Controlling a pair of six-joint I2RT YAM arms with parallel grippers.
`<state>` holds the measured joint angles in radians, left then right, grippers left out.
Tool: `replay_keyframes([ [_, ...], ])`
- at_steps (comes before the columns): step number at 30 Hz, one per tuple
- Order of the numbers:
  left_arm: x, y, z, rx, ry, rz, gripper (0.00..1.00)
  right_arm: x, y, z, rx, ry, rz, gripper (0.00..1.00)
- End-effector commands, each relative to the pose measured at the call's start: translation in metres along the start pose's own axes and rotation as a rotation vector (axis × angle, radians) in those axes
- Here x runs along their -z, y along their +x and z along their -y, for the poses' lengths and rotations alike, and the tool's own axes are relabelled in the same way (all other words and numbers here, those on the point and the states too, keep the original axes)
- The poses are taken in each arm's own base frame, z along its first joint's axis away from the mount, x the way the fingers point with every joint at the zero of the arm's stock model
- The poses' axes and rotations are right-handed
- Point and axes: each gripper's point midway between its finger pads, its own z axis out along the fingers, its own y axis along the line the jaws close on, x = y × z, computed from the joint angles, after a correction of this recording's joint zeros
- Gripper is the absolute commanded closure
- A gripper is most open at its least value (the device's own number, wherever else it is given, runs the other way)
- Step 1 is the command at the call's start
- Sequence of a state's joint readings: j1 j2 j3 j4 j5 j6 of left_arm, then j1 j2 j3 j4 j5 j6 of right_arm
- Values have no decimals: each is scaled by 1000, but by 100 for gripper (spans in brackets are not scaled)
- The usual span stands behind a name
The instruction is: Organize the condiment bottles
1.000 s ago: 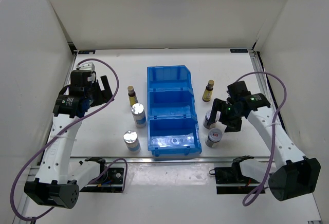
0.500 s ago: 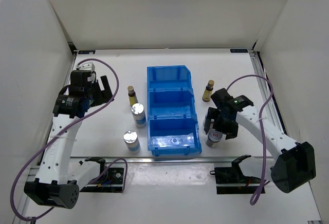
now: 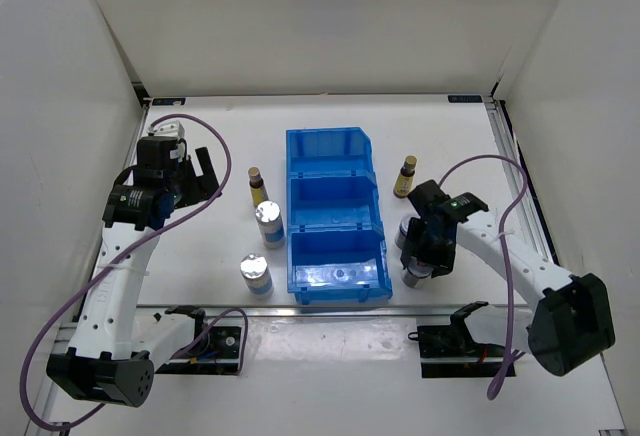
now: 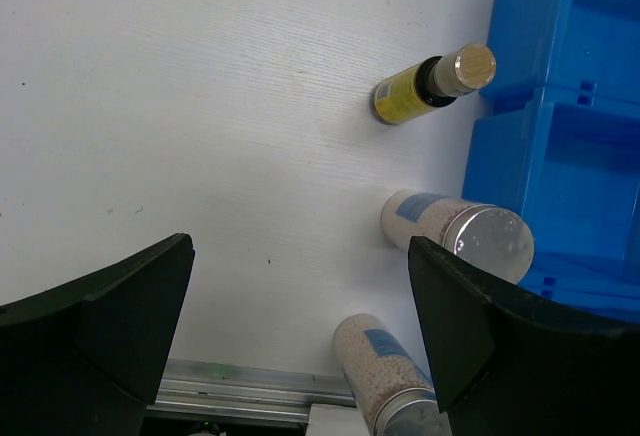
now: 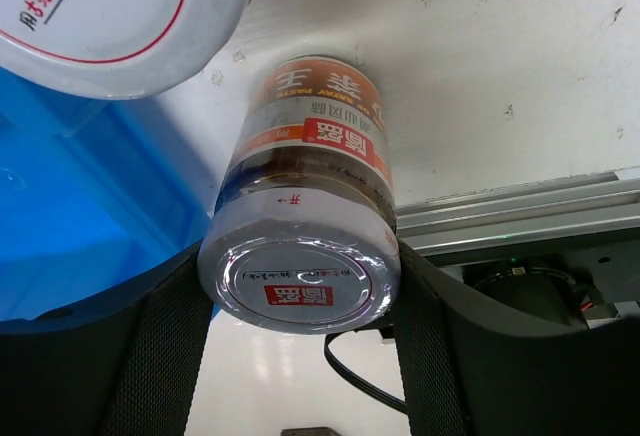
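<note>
Grey condiment jar (image 5: pixel 305 156) stands on the worktop (image 5: pixel 500 56) gripped at its lid by the right claw (image 5: pixel 298 266), twin jar (image 5: pixel 110 16) just beyond, while the left claw (image 4: pixel 300 251) hangs spread wide near a yellow-labelled bottle (image 4: pixel 455 231).

Glossy blue plastic bin (image 3: pixel 335 206); matt white table (image 4: pixel 200 106); shiny silver caps (image 4: pixel 488 243).

Chinese chars on jar (image 5: pixel 305 171) lid

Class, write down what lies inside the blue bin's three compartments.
No bottle shows in any compartment of the blue bin; only bare blue floor is visible. The dividers and near wall hide a strip of each floor from the top view.
</note>
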<state>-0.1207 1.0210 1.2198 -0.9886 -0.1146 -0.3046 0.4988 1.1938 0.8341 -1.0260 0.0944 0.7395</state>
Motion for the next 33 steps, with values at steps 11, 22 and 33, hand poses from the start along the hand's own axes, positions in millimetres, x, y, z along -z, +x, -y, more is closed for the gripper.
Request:
replay_keyframes([
  [11, -1, 1, 0, -3, 2, -6, 0, 101, 0, -19, 166, 38, 300, 82],
  [22, -3, 1, 0, -4, -1, -15, 0, 129, 15, -120, 480, 29, 426, 88],
  [33, -5, 5, -1, -6, -6, -32, 0, 53, 29, -161, 559, -114, 253, 84],
])
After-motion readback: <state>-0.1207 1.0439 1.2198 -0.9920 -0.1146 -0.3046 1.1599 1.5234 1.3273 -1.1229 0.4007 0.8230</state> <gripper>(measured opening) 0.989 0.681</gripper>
